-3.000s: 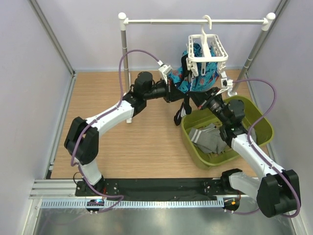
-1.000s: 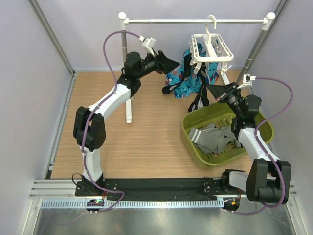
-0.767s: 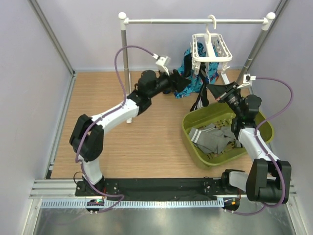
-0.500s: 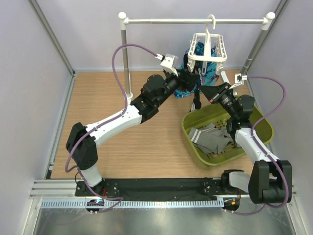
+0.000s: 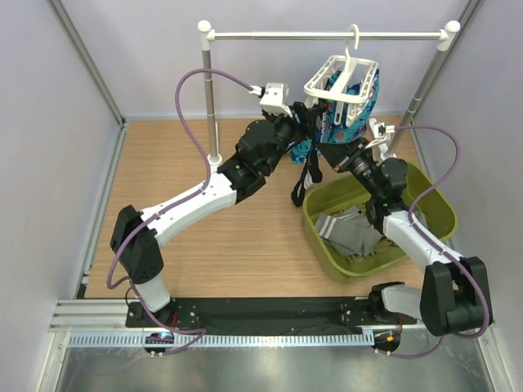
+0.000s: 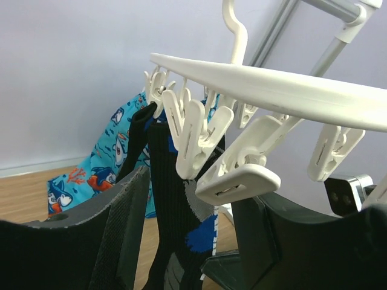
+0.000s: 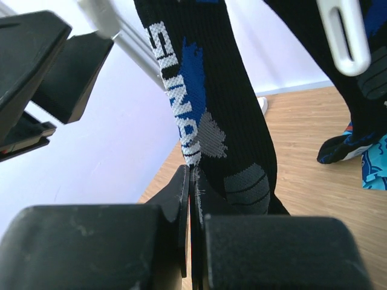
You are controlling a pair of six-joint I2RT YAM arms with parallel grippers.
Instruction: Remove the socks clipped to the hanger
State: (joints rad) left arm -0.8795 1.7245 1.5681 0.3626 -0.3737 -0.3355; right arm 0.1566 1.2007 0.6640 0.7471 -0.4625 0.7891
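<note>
Down at the right of the table, the green basket (image 5: 320, 238) holds a loose heap of grey socks (image 5: 353, 233) with banded cuffs. Behind it the hanger (image 5: 323, 91) hangs tilted from the rail (image 5: 327, 35), with a black sock (image 6: 175, 199) clipped under it and the blue patterned cloth (image 6: 109, 163) behind. The left gripper (image 6: 190, 202) has its jaws apart, one finger on each side of that sock and a clip peg (image 6: 239, 181). The right gripper (image 7: 192, 181) has its fingers pressed together at a black sock's edge. Whether any fabric is caught, I cannot tell.

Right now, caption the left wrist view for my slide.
Open left gripper flanks a black sock clipped to the white hanger, blue cloth behind.
</note>
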